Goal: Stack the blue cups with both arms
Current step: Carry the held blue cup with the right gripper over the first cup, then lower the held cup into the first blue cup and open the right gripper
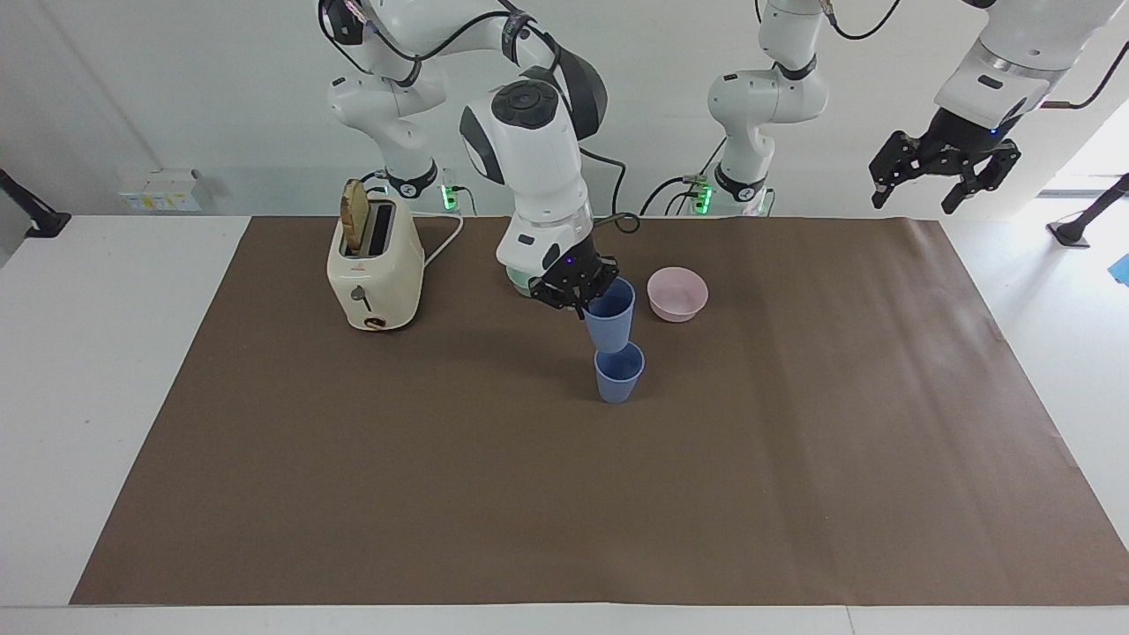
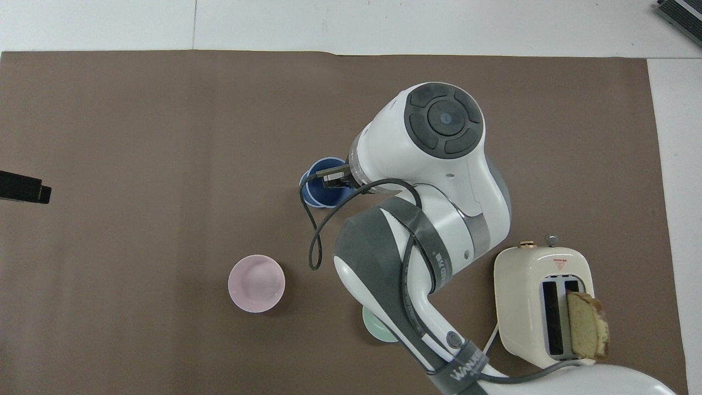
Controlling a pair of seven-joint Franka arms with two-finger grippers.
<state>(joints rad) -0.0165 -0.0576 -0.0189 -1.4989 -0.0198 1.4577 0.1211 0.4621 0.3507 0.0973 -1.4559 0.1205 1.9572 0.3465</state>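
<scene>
One cam sits high across from me, facing me; another looks steeply down over my end. Both share the brown mat [image 1: 794, 441].

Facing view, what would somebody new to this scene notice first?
First, the right gripper, shut on the rim of a small matte blue plastic cup that it holds directly over the second blue cup standing mid-table on the brown paper mat. Next, the cream toaster with a bread slice sticking up, toward the right arm's end. The left gripper waits open, raised over the mat's corner.
</scene>
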